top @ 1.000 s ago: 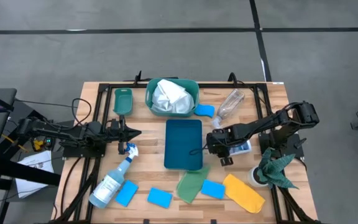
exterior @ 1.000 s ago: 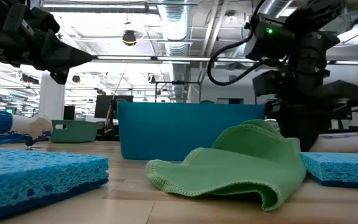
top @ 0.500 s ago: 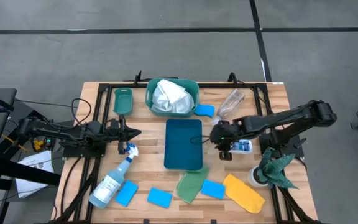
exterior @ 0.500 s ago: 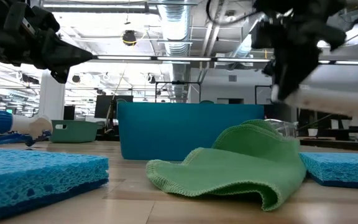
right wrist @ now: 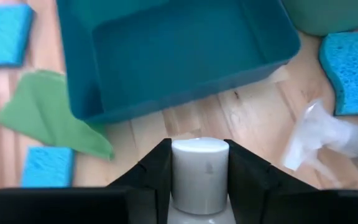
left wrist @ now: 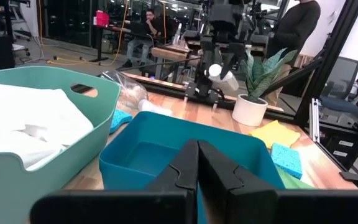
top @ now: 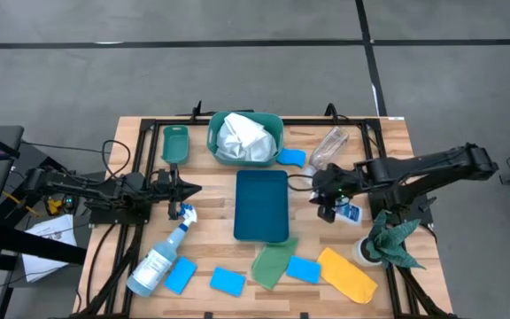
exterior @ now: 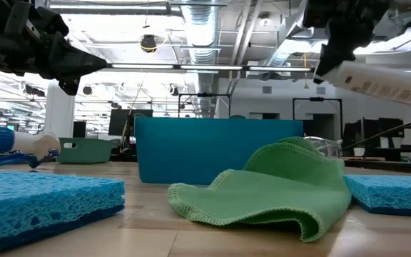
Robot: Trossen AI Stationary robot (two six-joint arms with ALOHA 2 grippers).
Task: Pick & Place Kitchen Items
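Observation:
A small white bottle [right wrist: 199, 169] hangs above the table, just right of the teal bin [top: 261, 206], with my right gripper [top: 326, 202] shut on it. The low view shows the bottle [exterior: 384, 82] high up and slanted. My left gripper [top: 193, 189] is shut on nothing, level, above the table's left part. A blue-trigger spray bottle [top: 162, 257], three blue sponges [top: 227, 282] and green [top: 274, 264] and yellow [top: 348, 275] cloths lie along the near edge. A clear bottle [top: 328, 146] and a sponge [top: 291, 158] lie farther back. My right gripper pinches the white bottle at its round end [right wrist: 199, 155] between the two fingers [right wrist: 154, 171], one on each side. The fingers slant down from the table's right side. The bottle is lifted clear of the table and tilted, its body [exterior: 394, 86] sloping down away from the fingers.
A green basket [top: 273, 124] with a white cloth stands at the back, a small green tray [top: 175, 143] to its left. A dark green plant [top: 395, 241] sits in a white pot at the near right. People are in the room beyond the table.
My right gripper has risen almost straight up, rolling its wrist as it went. The white bottle has gone up with it, from low by the table to well above it, and now hangs slanted.

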